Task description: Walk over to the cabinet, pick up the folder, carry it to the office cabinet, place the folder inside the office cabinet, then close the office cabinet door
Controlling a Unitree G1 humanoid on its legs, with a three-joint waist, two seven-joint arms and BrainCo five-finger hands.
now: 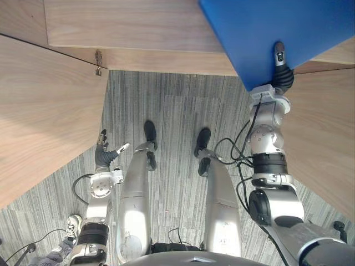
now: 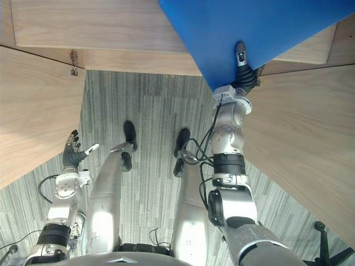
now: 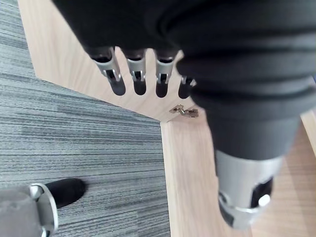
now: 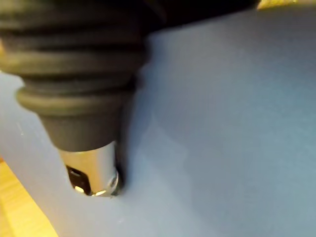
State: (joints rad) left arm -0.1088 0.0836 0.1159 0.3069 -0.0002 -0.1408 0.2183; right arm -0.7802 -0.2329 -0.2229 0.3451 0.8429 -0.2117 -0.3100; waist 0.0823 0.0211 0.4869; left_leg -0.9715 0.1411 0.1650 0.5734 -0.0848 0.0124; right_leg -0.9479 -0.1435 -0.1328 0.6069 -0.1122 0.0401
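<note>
Folder: blue, held up on your right side
Right hand: your thumb clamps the folder's top, fingers hidden beneath
Left hand: fingers relaxed, low beside the wooden door

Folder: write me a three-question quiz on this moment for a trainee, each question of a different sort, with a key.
1. Short answer: which part of the right hand lies on top of the blue folder?
2. True or false: the left hand has its fingers curled round the metal hinge.
3. Multiple choice: the folder is A) lying flat on a desk, B) held up above the floor, C) tucked under the left arm.
Key: 1. The thumb. 2. False: its fingers are relaxed and apart from the hinge. 3. B.
</note>
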